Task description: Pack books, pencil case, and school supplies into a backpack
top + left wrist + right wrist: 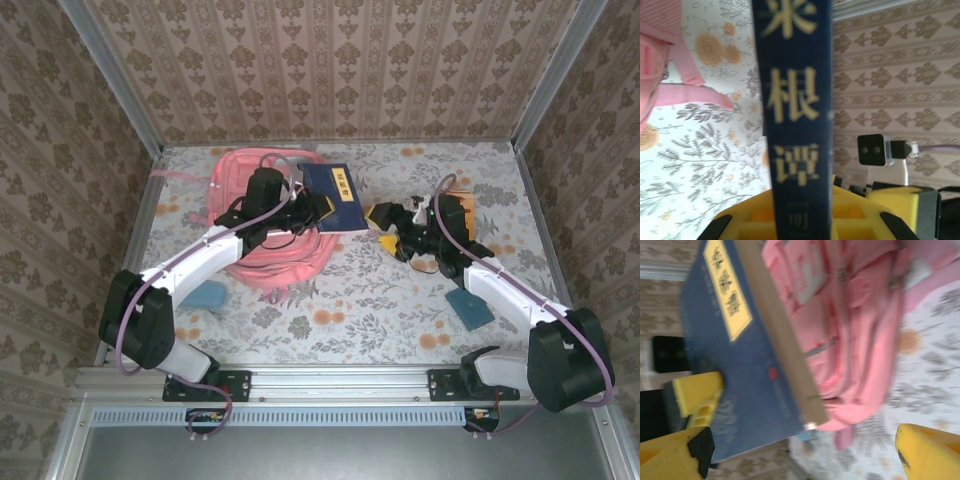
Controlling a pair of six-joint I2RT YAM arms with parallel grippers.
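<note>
The pink backpack (262, 235) lies at the back left of the table, under my left arm. My left gripper (318, 210) is shut on a dark navy book (337, 197) and holds it just right of the backpack. In the left wrist view the book's spine (792, 100) with gold characters stands between the yellow jaws of this gripper (802, 215). My right gripper (386, 228) stands open just right of the book, with nothing between its fingers. Its wrist view shows the book (735, 370) against the backpack (855, 330). An orange-brown booklet (456, 212) lies beneath the right arm. The pencil case is out of view.
A teal flat piece (207, 295) lies on the floral tablecloth left of the backpack's near end. Another teal flat square (469, 308) lies near the right arm's base. Metal frame rails and patterned walls enclose the table on three sides.
</note>
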